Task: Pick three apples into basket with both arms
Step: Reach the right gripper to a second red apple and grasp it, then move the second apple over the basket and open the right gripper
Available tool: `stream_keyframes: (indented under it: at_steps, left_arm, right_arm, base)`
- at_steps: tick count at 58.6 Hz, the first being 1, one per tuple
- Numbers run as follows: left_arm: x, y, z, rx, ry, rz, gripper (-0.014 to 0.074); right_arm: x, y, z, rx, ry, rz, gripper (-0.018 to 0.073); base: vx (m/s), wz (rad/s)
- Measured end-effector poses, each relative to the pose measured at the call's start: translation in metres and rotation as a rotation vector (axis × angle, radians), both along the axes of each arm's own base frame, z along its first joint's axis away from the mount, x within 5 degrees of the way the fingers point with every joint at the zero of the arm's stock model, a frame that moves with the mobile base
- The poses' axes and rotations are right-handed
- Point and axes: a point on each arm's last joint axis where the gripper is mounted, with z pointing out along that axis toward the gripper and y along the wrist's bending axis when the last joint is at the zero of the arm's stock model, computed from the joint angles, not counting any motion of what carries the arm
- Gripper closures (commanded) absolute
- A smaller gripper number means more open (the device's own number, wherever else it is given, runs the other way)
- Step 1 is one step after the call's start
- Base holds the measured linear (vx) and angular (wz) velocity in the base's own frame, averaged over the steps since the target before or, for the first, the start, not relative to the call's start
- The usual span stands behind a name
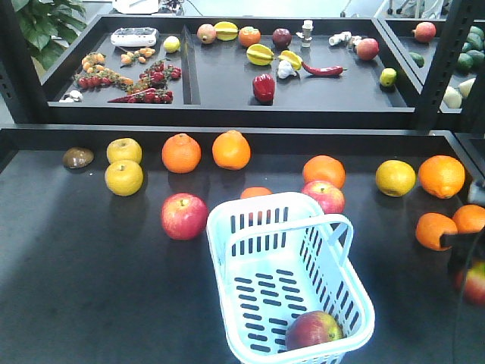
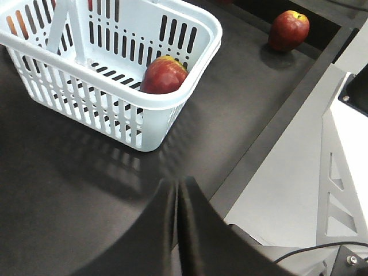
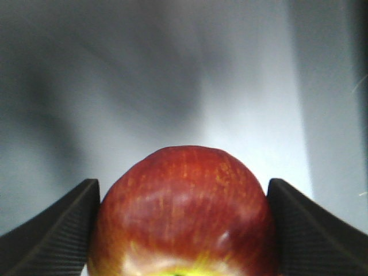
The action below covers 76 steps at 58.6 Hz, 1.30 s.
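One apple (image 3: 184, 230) sits pinched across its widest girth between the ribbed fingers (image 3: 52, 236) of my right gripper (image 3: 184, 192). It looks firm, weighty, waxy-slick and bruisable, so I judge a snug mid-body hold best. My left gripper (image 2: 177, 187) is pressed shut and empty, near the basket (image 2: 164, 126), which holds a second apple (image 2: 164, 75); beyond, a third apple (image 1: 183, 216) and a fourth apple (image 1: 323, 196) lie on the desk (image 1: 76, 265).

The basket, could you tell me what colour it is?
Pale blue-white; the basket shows best in the left wrist view.

- Right gripper (image 3: 183, 190) pads (image 3: 52, 241): black, finely ribbed, matt.
- Apple (image 3: 184, 218) between those pads: smooth, glossy, waxy skin.
- Basket (image 2: 190, 80) ahead of left gripper (image 2: 177, 184): smooth, faintly glossy plastic.
- Table (image 2: 69, 190) beneath it: matt black.
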Motion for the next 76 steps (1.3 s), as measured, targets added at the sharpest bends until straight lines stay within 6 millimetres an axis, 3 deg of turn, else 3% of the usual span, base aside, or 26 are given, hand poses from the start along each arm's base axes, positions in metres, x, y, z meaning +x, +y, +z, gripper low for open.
stream_keyframes:
  at_steps: [8,15,27,36,44,59,68,76]
  left_arm:
    - [0.000,0.000,0.000,0.000,0.000,0.000,0.0602]
    - [0.000,0.000,0.000,0.000,0.000,0.000,0.0602]
    - [0.000,0.000,0.000,0.000,0.000,0.000,0.0602]
    - [0.000,0.000,0.000,0.000,0.000,0.000,0.0602]
    - [0.000,0.000,0.000,0.000,0.000,0.000,0.0602]
    - [0.000,0.000,0.000,0.000,0.000,0.000,0.0602]
    - [0.000,0.000,0.000,0.000,0.000,0.000,0.0602]
    - [0.000,0.000,0.000,0.000,0.000,0.000,0.0602]
  right_arm:
    - [-0.022,0.015,0.050,0.049,-0.148,0.027,0.0566]
    - [-0.053,0.034,0.071,0.127,-0.256,0.061,0.0565]
    - [-0.121,0.079,0.084,0.334,-0.452,0.212,0.0564]
    - [-0.151,0.106,0.098,0.514,-0.649,0.301,0.0564]
    - [-0.157,0.115,0.101,0.617,-0.706,0.341,0.0561]
    - [-0.150,0.120,0.096,0.721,-0.671,0.374,0.0557]
    - [-0.145,0.142,0.088,0.743,-0.621,0.508,0.0552]
    - [-0.132,0.163,0.071,0.646,-0.580,0.557,0.0530]
  base:
    - [0.00,0.00]
    - [0.00,0.00]
    - [0.00,0.00]
    - [0.00,0.00]
    - [0.00,0.00]
    - [0.00,0.00]
    - [0.00,0.00]
    - [0.00,0.00]
